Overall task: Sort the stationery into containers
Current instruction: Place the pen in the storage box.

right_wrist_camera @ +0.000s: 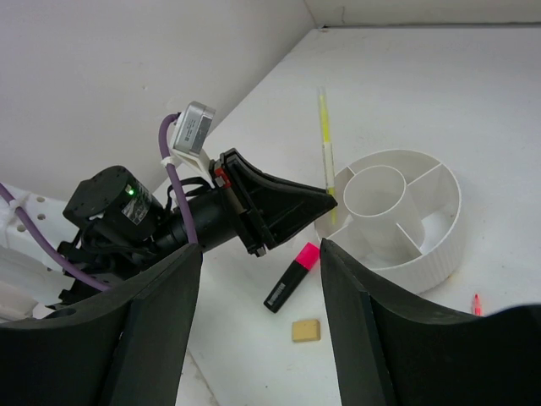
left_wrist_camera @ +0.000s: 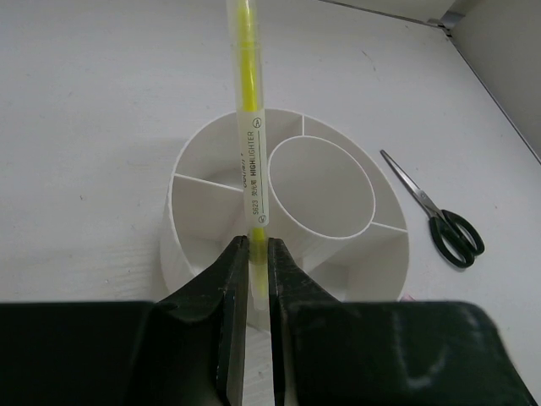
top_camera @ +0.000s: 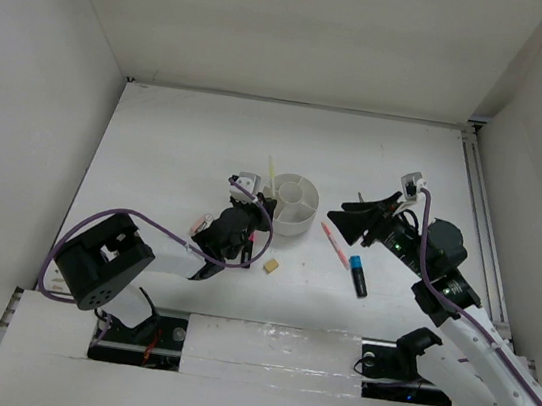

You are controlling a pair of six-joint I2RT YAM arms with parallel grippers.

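The yellow pen (left_wrist_camera: 248,127) is being clamped at its near end by the left gripper (left_wrist_camera: 254,245), jaws pressed tight on it; its long axis is being carried upright, crosswise to the fingertips, the far tip pointing up, over the white organizer (left_wrist_camera: 207,161) directly beneath, just beside the centre cup; the right gripper (right_wrist_camera: 259,249) is being held spread and empty, farther off.

Organizer (left_wrist_camera: 190,254): white plastic, smooth, soft sheen. Yellow pen (left_wrist_camera: 246,68) over organizer rim: clear glossy plastic barrel, white printed label. Scissors (left_wrist_camera: 439,216) right of organizer: bright metal blades, glossy black plastic handles. Bench (left_wrist_camera: 101,127): white, matt, faintly grainy. Left hand (left_wrist_camera: 256,254): black matt plastic. Eraser (right_wrist_camera: 306,330) near organizer: tan, dull.
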